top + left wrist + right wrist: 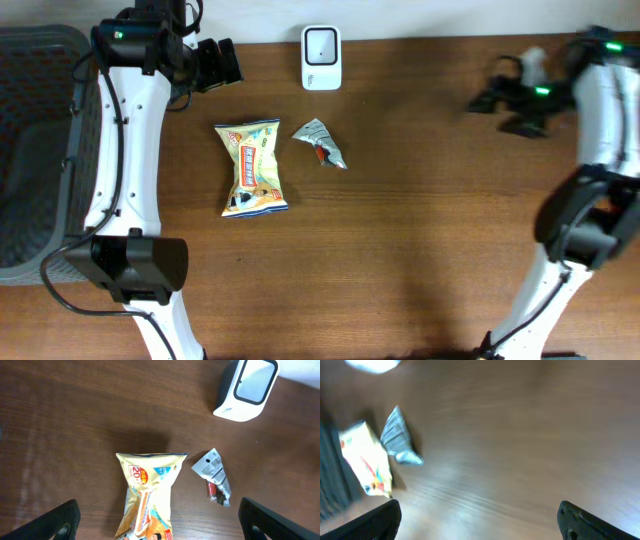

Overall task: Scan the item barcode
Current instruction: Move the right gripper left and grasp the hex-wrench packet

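One yellow bag (252,168) and one silver wrapper (320,143) are lying on the table (420,230) — two items in all. One scanner (321,57) and one basket (30,150) are sitting at its edges.

Two packs lying in front of the scanner

The scanner (321,58) is standing at the far edge of the table (420,220). The snack bag (253,168) is lying nearer and to its left, and the small packet (320,143) is lying just right of the bag (close, not touching). The basket (25,120) is sitting at the table's left end. The left gripper (215,63) is hanging between basket and scanner, and the right gripper (500,100) is hovering well apart, far right.
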You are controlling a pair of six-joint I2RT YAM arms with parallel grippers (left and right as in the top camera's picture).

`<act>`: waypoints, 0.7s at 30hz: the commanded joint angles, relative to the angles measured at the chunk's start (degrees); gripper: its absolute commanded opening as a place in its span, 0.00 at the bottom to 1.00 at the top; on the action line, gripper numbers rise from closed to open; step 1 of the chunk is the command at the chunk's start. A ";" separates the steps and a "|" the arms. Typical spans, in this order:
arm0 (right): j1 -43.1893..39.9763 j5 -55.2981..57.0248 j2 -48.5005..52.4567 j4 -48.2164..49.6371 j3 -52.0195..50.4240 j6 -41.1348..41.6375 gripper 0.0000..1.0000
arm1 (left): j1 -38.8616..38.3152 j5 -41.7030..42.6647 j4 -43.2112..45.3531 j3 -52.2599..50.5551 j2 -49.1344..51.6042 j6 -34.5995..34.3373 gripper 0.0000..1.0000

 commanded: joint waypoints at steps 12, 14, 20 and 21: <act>31.04 17.68 3.45 13.75 -0.31 -1.75 0.99 | 0.35 -0.63 -0.07 0.04 -0.50 -0.37 0.99; 33.20 17.81 4.11 14.73 -0.31 -0.59 0.98 | 0.35 -0.63 -0.09 0.02 -0.50 -0.39 0.99; 37.16 17.84 7.65 16.17 -0.33 0.61 0.99 | 0.37 -0.63 -0.09 0.02 -0.50 -0.39 0.99; 37.48 17.81 8.44 16.61 -0.33 0.61 0.98 | 0.35 -0.63 -0.09 0.04 -0.50 -0.37 0.99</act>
